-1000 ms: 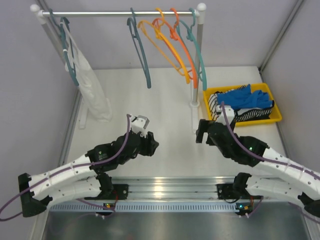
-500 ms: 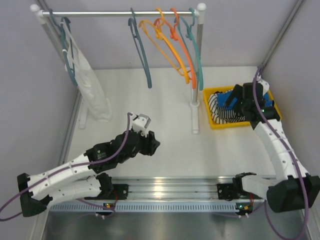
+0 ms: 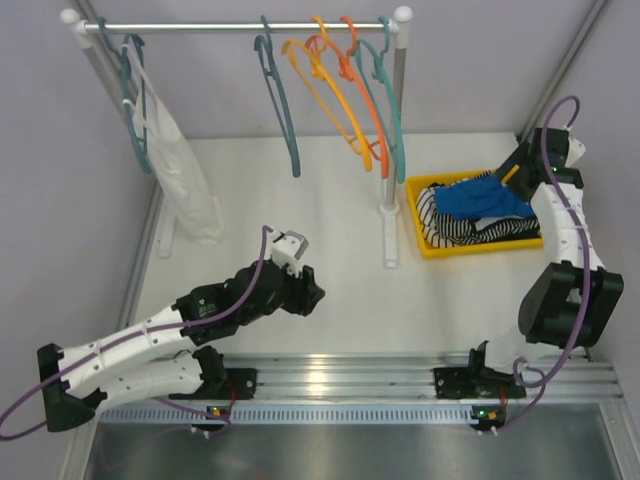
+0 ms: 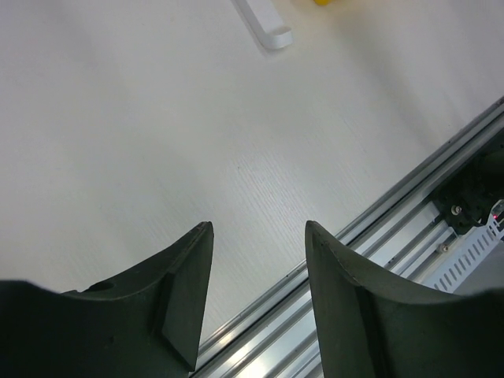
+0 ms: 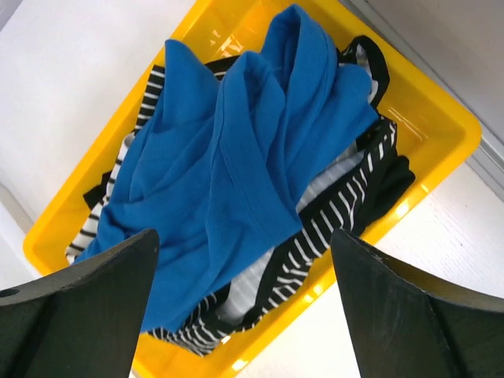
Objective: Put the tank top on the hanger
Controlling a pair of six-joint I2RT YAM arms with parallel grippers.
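Black fingers of the left gripper [image 4: 258,228] stand apart over bare white table [image 4: 142,118] with nothing between them. It hovers well to the left of the yellow bin [image 3: 482,248] and nearer than it. Above the bin hangs the right gripper [image 5: 244,233], jaws spread wide and empty, pointing down at the tank top [image 5: 236,142]. The tank top lies crumpled in the bin on top of the striped garment [image 5: 339,224], not yet lifted. Farther back and left of the bin, the hanger [image 3: 280,100] hangs from the rail [image 3: 200,27], beside the orange hangers [image 3: 350,90].

The blue cloth is bunched in folds and rests directly on the stripes, so a deep pinch would likely catch both layers and drag the striped garment out too. A grab mid-fold could also bring the top up balled, its straps hard to find for the hanger.

The right wrist view shows the folds and how blue overlaps stripes, which the top view reduces to a small patch. Only the top view shows the hanger, the rail and both arms. The left wrist view gives just table and the base track [image 4: 409,236].
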